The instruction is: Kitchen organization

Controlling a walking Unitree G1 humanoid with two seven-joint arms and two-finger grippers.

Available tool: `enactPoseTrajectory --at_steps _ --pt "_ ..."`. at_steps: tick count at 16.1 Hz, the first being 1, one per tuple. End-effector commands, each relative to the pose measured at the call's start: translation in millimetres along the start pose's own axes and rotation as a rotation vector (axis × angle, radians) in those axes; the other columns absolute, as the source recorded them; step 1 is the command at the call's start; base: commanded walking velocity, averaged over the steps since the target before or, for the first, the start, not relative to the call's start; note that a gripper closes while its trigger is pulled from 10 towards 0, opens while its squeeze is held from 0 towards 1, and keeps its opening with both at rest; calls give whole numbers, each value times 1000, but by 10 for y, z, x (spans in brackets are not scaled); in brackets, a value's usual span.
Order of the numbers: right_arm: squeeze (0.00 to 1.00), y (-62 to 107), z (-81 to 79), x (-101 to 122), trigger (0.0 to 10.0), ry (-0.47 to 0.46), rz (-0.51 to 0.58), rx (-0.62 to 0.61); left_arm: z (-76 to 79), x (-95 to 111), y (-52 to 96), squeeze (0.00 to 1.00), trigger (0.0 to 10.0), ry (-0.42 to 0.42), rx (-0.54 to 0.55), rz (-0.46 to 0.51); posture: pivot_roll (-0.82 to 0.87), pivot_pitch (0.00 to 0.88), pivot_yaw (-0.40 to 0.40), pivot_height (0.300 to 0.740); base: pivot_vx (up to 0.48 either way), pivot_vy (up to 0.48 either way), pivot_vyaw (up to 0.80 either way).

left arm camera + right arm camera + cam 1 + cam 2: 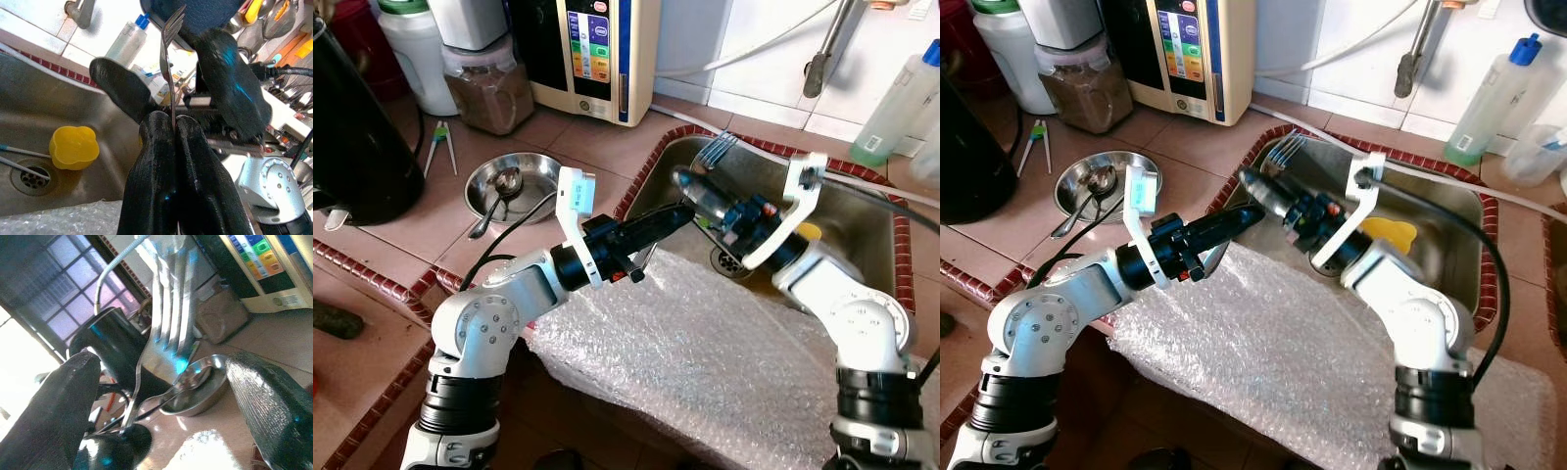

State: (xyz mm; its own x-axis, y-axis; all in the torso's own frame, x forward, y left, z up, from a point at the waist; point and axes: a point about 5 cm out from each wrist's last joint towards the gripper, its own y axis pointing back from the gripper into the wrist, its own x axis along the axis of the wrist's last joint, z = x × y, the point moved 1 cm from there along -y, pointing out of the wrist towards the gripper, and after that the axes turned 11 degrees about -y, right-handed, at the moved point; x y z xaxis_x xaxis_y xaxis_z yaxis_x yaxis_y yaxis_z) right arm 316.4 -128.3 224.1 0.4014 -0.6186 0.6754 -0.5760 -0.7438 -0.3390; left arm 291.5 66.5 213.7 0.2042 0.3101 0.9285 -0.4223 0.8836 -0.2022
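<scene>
My left gripper (173, 147) has its two black, knit-textured fingers pressed together on the thin steel handle of a fork (168, 58), which stands up between them edge-on, its tines fanned at the top. My right gripper (161, 396) faces it from the other side with its fingers spread wide, one rough black finger to each side of the fork's broad, shiny tines and not touching them as far as I can see.

From my head, both grippers meet over the left rim of the stainless sink (862, 211), the fork's tines (715, 149) pointing away from me above the basin. A rounded yellow plastic piece with a lobed outline (73, 147) lies in the sink by the round perforated drain (30, 180). A sheet of clear bubble wrap (705, 352) is draped over the near edge of the sink, under my silver arms.

To my left, on the terracotta tile counter (597, 137), a shallow steel bowl (514, 186) holds a spoon. Past it stand a jar of brown powder (489, 88) and a cream appliance with coloured buttons (592, 54). A clear squeeze bottle with a blue cap (901, 98) stands at the sink's far right corner.
</scene>
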Motion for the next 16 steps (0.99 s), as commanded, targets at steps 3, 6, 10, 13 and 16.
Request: enactPoseTrajectory --at_steps 3,6,10,13,16 --pt "0 -52 59 155 0 35 -5 -14 82 -29 14 0 0 0 -27 -11 19 152 -7 740 0 0 0" --pt "0 -42 80 306 0 71 15 -18 99 -39 47 0 0 11 -23 -12 32 158 -5 740 0 0 0" --pt "0 -25 102 337 0 109 -63 5 75 -28 107 0 0 53 -21 -4 36 159 19 740 0 0 0" --pt "0 -42 107 347 0 113 -126 27 28 21 104 0 0 83 -11 32 34 156 24 740 0 0 0" --pt "0 -78 118 325 0 109 -213 60 4 20 91 0 0 114 -9 50 30 145 25 740 0 0 0"
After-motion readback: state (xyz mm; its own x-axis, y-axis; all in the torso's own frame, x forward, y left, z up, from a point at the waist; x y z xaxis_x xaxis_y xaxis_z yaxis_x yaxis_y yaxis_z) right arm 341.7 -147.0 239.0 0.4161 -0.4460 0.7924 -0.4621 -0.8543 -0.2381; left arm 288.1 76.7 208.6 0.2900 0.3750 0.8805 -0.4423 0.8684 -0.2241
